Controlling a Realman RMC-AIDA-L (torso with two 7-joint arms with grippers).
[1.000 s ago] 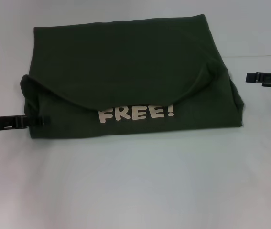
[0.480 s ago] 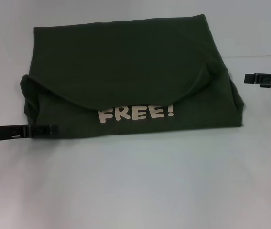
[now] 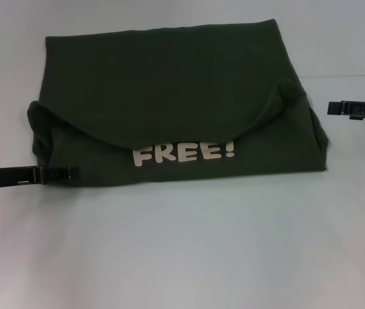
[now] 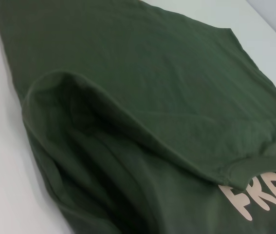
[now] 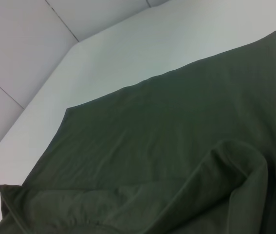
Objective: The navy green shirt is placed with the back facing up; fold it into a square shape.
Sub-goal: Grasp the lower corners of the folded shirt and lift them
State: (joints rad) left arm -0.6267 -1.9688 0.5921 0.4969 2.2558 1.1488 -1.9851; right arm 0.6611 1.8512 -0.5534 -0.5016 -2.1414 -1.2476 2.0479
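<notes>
White table [image 3: 182, 257] bears the folded navy green shirt [image 3: 169, 84] between left tool [image 3: 73, 172] and right tool [image 3: 332, 107], clench unclear.

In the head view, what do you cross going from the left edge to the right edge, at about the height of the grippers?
left gripper at the shirt's near left corner → navy green shirt, folded, with its cream FREE! lettering → bare strip of white table → right gripper, clear of the cloth.

Matt, soft olive cloth shirt [image 3: 169, 84] with smooth cream lettering [image 3: 185, 153], on a smooth white table [image 3: 188, 251].
</notes>
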